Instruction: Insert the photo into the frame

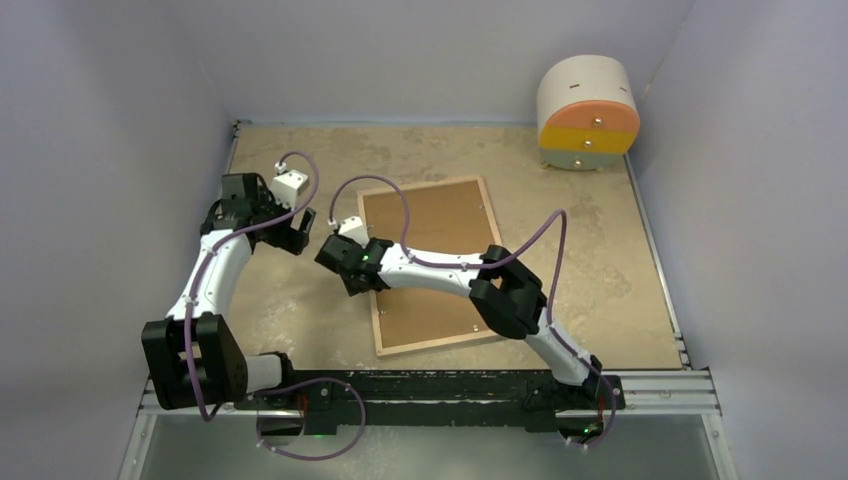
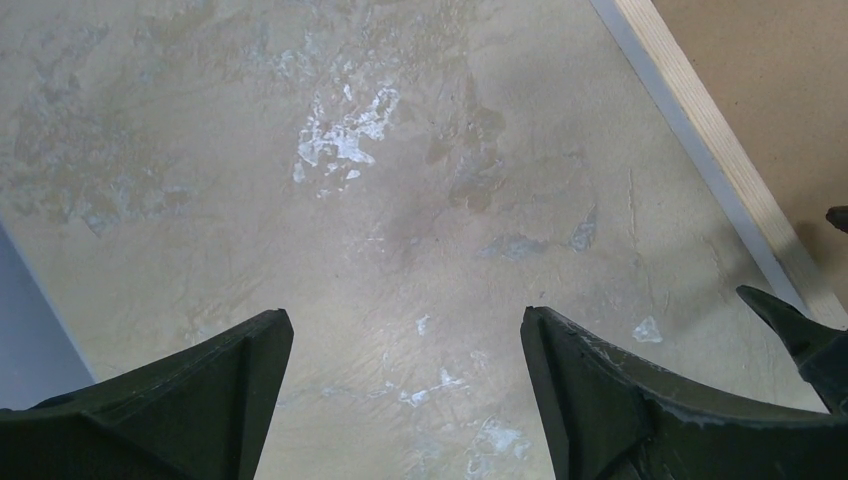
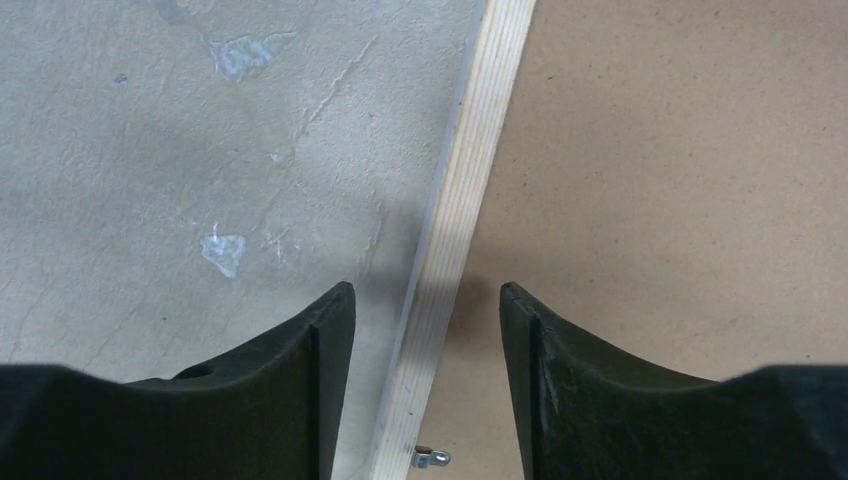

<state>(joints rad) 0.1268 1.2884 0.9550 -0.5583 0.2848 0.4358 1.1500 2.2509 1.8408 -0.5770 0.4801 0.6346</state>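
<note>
Right wrist view: right end effector (image 3: 425,295) spread astride the frame's (image 3: 468,180) wooden edge, apparently to pinch it, with left end effector (image 2: 405,315) spread over counter (image 2: 300,250).

Overhead view of a beige, mottled, stone-look bench top (image 1: 300,330), marked with pale whitish scuffs and darker tan patches. Plain, pale lavender-grey walls enclose it on three sides: a back wall (image 1: 400,50) at 12 o'clock, a left wall (image 1: 80,200) at 9 o'clock and a right wall (image 1: 770,220) at 3 o'clock. At 1 o'clock, in the far corner, stands a round white drum-shaped drawer unit (image 1: 588,95). It has an orange drawer front above a yellow one, each with a small knob. A silver metal rail (image 1: 665,382) runs along the bench's 6 o'clock edge. The light is soft and even, and the shadows are faint.
</note>
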